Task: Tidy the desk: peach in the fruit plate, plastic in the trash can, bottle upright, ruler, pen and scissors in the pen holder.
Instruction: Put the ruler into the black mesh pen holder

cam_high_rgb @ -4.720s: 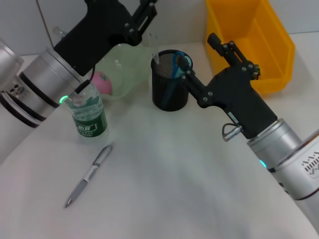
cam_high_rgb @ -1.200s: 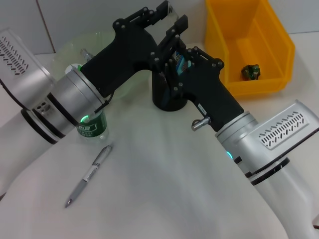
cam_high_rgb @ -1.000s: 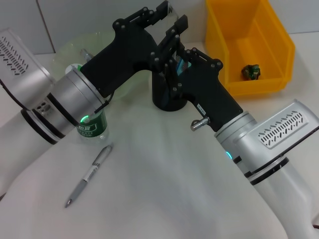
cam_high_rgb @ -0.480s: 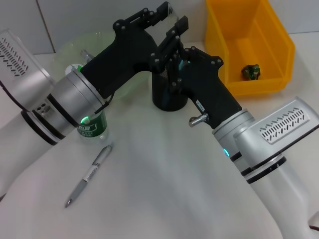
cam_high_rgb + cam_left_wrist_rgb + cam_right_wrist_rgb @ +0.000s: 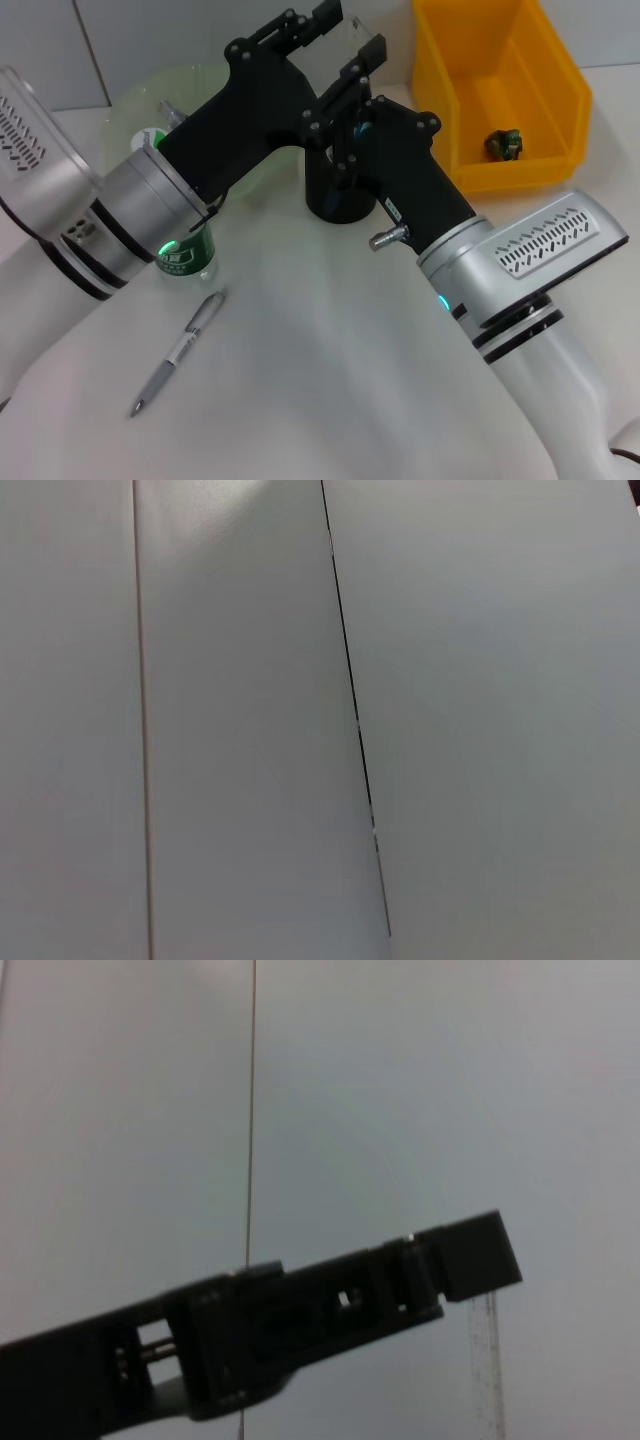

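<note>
My left gripper [image 5: 318,18] reaches across the back of the desk, above the black mesh pen holder [image 5: 335,200]. It looks shut on the clear ruler [image 5: 487,1360], which hangs by one of its fingers [image 5: 465,1260] in the right wrist view. My right gripper [image 5: 362,60] sits right beside it, over the holder. A hint of the blue scissors [image 5: 364,128] shows inside the holder. The bottle [image 5: 185,255] stands upright. The pen [image 5: 180,350] lies on the desk. Crumpled plastic [image 5: 503,142] lies in the yellow trash can [image 5: 560,90]. The green fruit plate [image 5: 175,85] is partly covered, and the peach is hidden.
Both arms cross over the middle back of the white desk and hide most of the holder. A grey wall stands close behind. The left wrist view shows only wall panels.
The right arm moved further over the pen holder, and plastic now lies in the bin. Over the last second both grippers sank slightly above the holder.
</note>
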Action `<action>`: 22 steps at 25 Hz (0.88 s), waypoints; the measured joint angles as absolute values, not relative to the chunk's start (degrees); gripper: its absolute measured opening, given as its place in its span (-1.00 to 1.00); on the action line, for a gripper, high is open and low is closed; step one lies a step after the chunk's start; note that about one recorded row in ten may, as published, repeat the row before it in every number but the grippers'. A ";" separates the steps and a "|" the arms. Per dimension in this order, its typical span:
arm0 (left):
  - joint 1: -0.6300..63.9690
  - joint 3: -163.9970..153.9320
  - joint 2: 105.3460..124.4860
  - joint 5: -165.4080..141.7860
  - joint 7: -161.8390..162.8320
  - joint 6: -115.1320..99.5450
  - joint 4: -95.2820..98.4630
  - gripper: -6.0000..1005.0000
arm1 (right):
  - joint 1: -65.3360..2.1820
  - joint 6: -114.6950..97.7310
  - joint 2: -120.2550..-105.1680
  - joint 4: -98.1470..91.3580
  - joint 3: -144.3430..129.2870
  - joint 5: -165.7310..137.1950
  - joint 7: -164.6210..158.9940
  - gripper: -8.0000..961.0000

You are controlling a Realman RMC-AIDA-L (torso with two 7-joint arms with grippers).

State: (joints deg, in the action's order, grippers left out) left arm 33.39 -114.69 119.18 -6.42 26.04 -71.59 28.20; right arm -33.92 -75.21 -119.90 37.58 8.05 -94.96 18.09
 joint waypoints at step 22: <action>21.73 -113.71 117.26 -15.25 29.37 -82.81 27.76 0.60 | -37.24 -58.30 -119.00 31.65 30.03 -112.62 7.90 -0.92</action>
